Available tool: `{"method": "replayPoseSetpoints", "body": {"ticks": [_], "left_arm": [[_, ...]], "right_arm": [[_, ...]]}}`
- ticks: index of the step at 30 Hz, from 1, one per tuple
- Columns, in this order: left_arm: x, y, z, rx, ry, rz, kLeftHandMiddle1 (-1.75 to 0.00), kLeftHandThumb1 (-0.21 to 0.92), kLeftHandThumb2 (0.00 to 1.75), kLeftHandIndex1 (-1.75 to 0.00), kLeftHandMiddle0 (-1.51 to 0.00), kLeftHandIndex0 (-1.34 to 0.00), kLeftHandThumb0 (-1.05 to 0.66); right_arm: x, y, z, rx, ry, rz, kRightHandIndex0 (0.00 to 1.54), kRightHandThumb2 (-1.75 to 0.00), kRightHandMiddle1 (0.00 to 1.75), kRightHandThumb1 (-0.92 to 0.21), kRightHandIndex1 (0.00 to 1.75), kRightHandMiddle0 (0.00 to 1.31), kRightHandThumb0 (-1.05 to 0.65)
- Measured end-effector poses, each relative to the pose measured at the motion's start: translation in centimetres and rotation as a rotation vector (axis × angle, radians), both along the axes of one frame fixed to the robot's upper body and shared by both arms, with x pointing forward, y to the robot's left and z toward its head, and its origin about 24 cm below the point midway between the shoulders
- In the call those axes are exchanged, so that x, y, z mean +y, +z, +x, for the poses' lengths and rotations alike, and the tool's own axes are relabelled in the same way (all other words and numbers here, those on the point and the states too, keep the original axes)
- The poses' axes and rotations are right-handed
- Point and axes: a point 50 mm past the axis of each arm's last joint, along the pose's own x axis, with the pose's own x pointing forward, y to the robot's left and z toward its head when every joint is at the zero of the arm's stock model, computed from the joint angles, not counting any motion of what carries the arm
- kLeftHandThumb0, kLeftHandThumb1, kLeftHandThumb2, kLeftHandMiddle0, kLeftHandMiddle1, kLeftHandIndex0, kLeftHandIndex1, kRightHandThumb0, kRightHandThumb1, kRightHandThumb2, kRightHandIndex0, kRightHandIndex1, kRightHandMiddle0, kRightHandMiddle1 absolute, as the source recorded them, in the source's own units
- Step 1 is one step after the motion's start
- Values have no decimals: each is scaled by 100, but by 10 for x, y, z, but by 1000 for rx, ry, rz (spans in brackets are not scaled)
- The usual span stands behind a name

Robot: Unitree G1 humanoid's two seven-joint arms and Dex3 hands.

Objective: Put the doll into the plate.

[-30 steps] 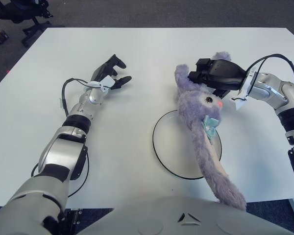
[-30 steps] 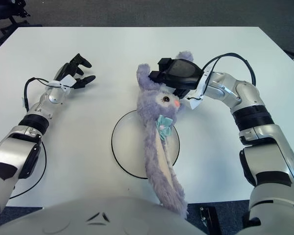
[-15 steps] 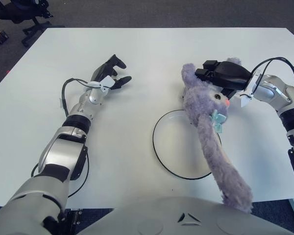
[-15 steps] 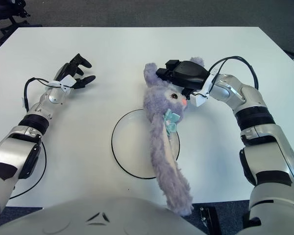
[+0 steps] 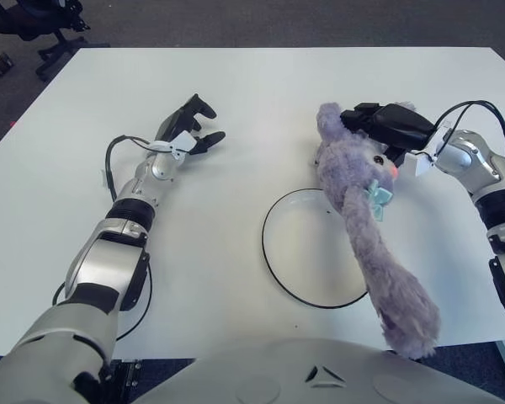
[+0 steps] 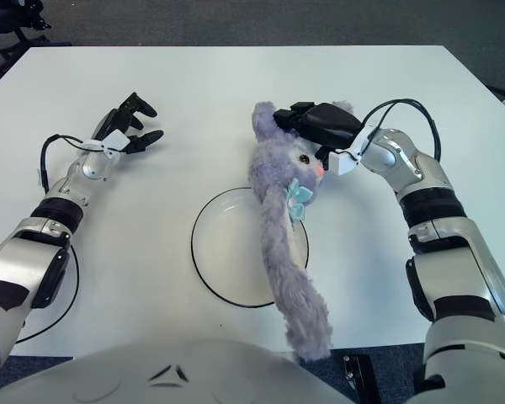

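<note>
A purple plush rabbit doll with a teal bow hangs from my right hand, whose fingers are shut on its head. The head sits over the far right rim of the white plate, which has a dark rim. One long ear trails down toward me across the plate's right side and past its near edge. My left hand shows at the left of the white table, fingers spread and holding nothing, far from the plate.
A black cable loops over my right wrist. An office chair base stands on the dark floor beyond the table's far left corner. The table's near edge runs just above my torso.
My right hand has carried the doll slightly to the right and back, and the long ear has swung further right over the plate's edge. The left arm has not moved.
</note>
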Motion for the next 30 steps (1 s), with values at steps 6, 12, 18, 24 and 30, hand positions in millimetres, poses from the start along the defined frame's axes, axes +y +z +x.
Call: {"method": "replayPoseSetpoints", "body": {"ticks": [6,12,18,24,30], "left_arm": [[2,3,-6,-67,-36,15,-156,92,38,-150,-37,-26,-1],[-6,21,-16,-216,-133,10,-148,92,34,-149,-42,-29,-1],[-20,41,-29,-323,-239,-31,-143,92,31,-147,-46,-32,-1],[-32,51,-44,-342,-315,-108,-141,92,29,-146,-46,-35,-1],[-47,57,-61,-310,-390,-181,-141,92,29,-144,-44,-38,-1]], "right_arm": [[-3,9,4,12,-32,55,58,-127,175,-35,170,38,0],[-6,25,9,-16,-62,88,59,-128,175,-34,169,39,0],[-3,39,13,-93,-74,118,60,-128,175,-34,169,40,0],[-4,43,17,-118,-100,123,60,-129,175,-33,169,40,0],[-10,40,23,-114,-152,114,60,-129,175,-33,169,40,0]]}}
